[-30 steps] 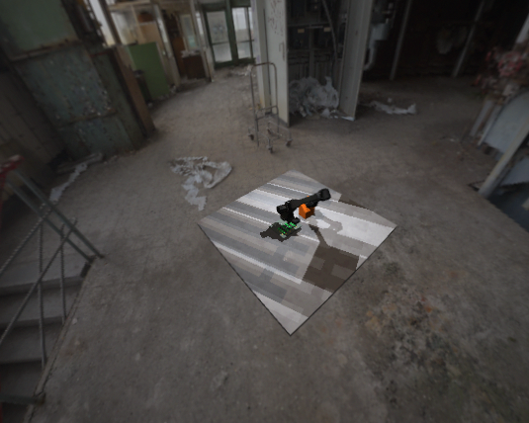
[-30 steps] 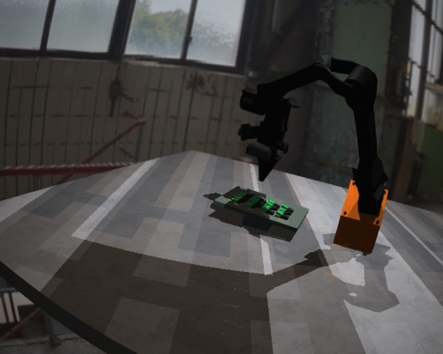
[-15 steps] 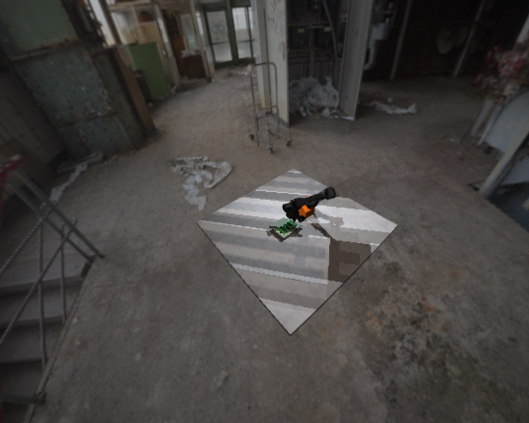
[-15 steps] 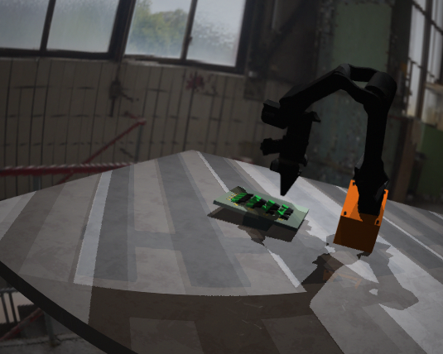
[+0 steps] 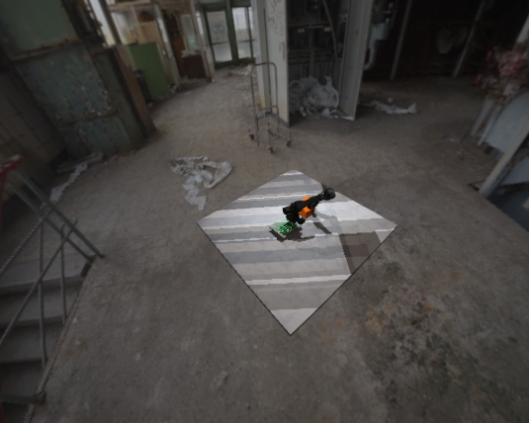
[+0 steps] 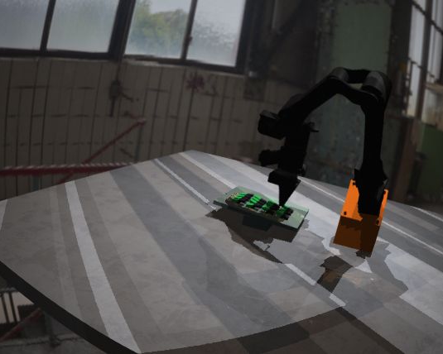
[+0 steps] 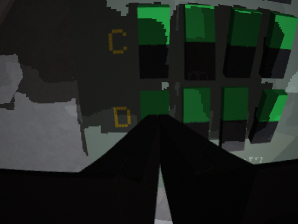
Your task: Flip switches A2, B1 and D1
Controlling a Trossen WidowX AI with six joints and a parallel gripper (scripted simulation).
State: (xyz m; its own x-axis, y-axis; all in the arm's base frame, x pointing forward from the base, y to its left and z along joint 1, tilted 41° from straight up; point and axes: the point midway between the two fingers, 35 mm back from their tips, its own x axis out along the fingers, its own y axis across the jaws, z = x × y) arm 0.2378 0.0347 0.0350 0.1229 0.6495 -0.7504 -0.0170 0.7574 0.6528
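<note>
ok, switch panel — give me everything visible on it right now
The switch panel is a flat greenish board lying on the striped table, raised on a dark base that casts a shadow. It carries a grid of rocker switches, each part bright green, part black. Yellow row letters C and D are printed along its left edge. The shut end effector points down at the row nearest the arm; actual contact cannot be confirmed.

In the wrist view the closed gripper [image 7: 160,123] hides the near end of the D-row switches [image 7: 194,106] just beyond its tip. The panel [image 7: 120,3] is cut off above. From the top view its switches are too small to tell.
</note>
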